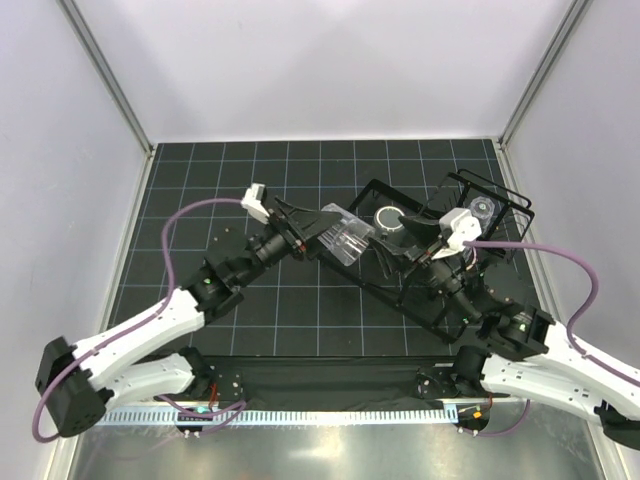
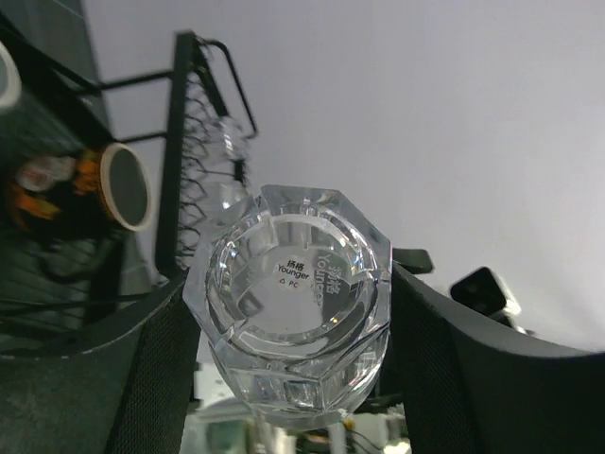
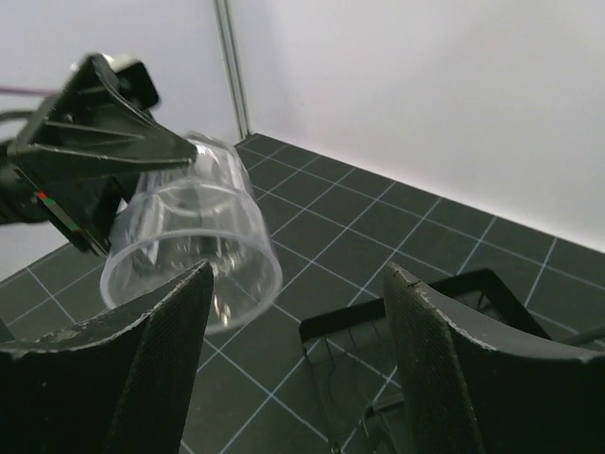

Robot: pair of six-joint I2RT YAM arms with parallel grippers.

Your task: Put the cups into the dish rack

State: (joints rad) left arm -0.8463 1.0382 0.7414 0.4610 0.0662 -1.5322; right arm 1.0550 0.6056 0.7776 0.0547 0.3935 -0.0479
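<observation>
My left gripper (image 1: 335,232) is shut on a clear plastic tumbler (image 1: 350,243), holding it on its side in the air just left of the black wire dish rack (image 1: 378,185). In the left wrist view the tumbler's faceted base (image 2: 298,303) fills the space between my fingers. In the right wrist view the tumbler (image 3: 194,236) has its open mouth towards the camera. My right gripper (image 1: 405,245) is open and empty over the rack's left part (image 3: 378,307), close to the tumbler. A printed mug (image 1: 388,218) and a clear tumbler (image 1: 483,208) sit in the rack.
The rack lies diagonally on the black gridded mat (image 1: 250,320), in front of the right arm. The mug (image 2: 125,186) and the rack's end frame (image 2: 175,142) show beyond the held tumbler. White walls enclose the back and sides.
</observation>
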